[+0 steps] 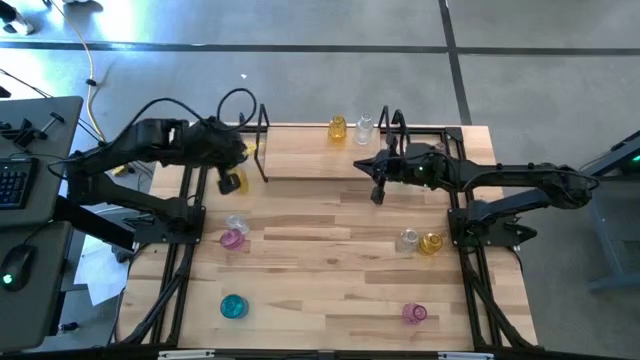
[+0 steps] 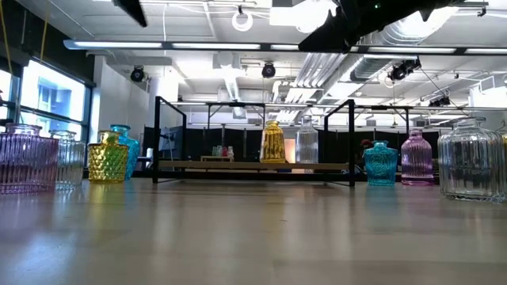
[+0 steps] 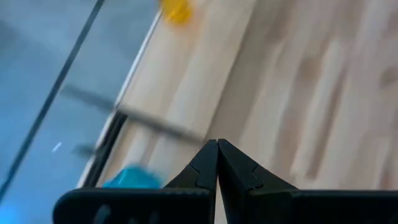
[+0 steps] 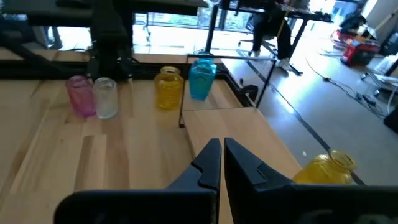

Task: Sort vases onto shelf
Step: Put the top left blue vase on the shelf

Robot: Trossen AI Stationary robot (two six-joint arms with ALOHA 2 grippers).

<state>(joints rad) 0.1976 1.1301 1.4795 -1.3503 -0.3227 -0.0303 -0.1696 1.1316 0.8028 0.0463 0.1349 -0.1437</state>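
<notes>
High view: shelf (image 1: 330, 150) at the table's far edge holds a yellow vase (image 1: 337, 128) and a clear vase (image 1: 364, 127). Left gripper (image 3: 217, 163) and right gripper (image 4: 222, 158) hover by the shelf ends, fingers together, holding nothing. Risk: a swinging arm could clip a shelf post and topple the placed vases.

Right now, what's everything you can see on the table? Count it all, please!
Shelf: one, black, table's far edge.
Yellow vases: three; on shelf, by shelf's left end, right side.
Clear vases: three; on shelf, left side, right side.
Pink vases: three; left side, front right, by shelf's right end.
Teal vases: three; front left, by shelf's left end, by shelf's right end.
Table: one, wooden.
Left gripper: shut, near shelf's left end.
Right gripper: shut, near shelf's right end.
</notes>
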